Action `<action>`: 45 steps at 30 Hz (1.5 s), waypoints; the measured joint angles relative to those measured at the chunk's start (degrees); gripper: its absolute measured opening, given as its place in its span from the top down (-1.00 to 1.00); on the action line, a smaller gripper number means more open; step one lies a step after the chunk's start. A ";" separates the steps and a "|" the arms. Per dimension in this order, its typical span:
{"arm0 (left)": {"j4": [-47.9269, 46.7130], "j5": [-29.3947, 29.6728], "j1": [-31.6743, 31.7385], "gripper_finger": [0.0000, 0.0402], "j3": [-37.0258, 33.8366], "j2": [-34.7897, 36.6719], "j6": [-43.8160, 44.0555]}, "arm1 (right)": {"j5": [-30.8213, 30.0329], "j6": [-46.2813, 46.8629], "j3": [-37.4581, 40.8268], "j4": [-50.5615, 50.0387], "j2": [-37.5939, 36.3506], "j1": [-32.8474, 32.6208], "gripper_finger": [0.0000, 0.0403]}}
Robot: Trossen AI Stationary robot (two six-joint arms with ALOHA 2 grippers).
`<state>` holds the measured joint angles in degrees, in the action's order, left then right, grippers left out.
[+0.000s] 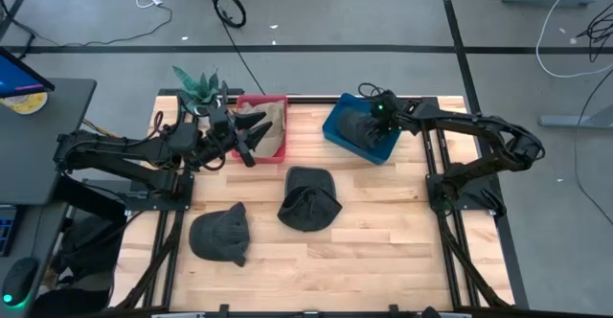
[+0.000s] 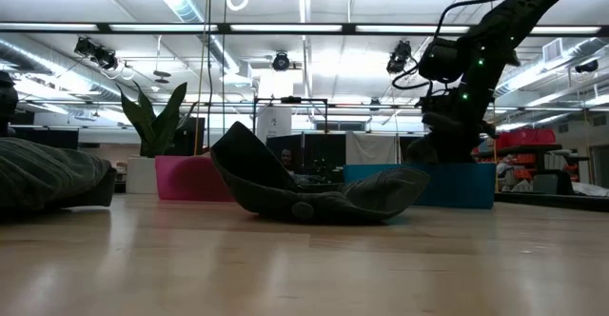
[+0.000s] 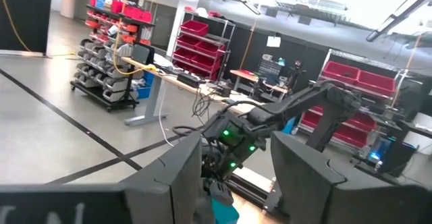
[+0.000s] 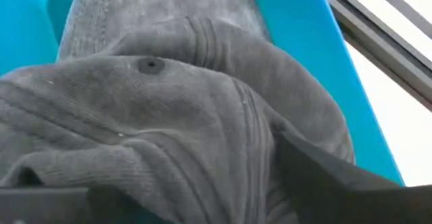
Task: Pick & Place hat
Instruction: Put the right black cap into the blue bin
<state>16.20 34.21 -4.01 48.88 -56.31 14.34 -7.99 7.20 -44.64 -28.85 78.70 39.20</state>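
Observation:
A grey hat [image 4: 196, 109] lies in the blue bin [image 1: 337, 126] at the table's far right. My right gripper [image 1: 378, 114] hangs over it, pointing down and open, with one finger [image 4: 331, 177] on each side of the crown. Two more dark hats lie on the table, one at the middle [image 1: 308, 199] and one at the near left [image 1: 220, 234]. A tan hat [image 1: 271, 119] lies in the red bin [image 1: 280, 147]. My left gripper [image 1: 251, 138] is open and empty above the red bin's near side. My right gripper comes at the grey hat's crown [image 4: 223, 136] from above with its fingers spread wide on either side. I cannot tell whether the fingers touch the cloth. The hat rests in the blue bin.
A potted plant [image 1: 198, 85] stands at the far left corner beside the red bin. The wooden table [image 1: 383, 251] has bare room at the near right. In the low view the middle hat [image 2: 314, 190] lies in front of both bins.

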 joint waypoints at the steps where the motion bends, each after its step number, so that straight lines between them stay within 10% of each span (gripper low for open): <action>1: -0.05 -0.14 0.01 0.10 0.00 0.00 0.01 | 0.00 0.04 -0.44 -0.86 -0.21 0.00 -0.18; 18: -0.39 -1.53 0.02 0.10 0.00 0.00 -0.14 | 6.87 12.47 -13.11 -8.85 -9.77 -0.22 -0.29; 23: -0.43 -1.54 0.02 0.10 0.00 0.00 -1.88 | 5.54 9.89 -14.60 -12.24 -10.45 0.06 -0.12; 29: -0.45 -1.52 0.04 0.10 0.00 0.00 -3.54 | 21.59 16.25 -15.01 -11.03 -10.21 -2.87 0.15; 37: -0.74 -1.52 0.04 0.10 0.00 0.00 -3.70 | 15.33 18.14 -13.15 -9.90 -6.03 -9.80 0.94; 45: -0.76 -1.52 0.04 0.10 0.00 0.00 -3.55 | 12.09 18.34 -11.82 -8.01 0.73 -9.63 0.98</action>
<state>15.44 32.69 -3.97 48.88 -56.31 10.78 4.10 25.54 -56.46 -36.86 79.43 29.57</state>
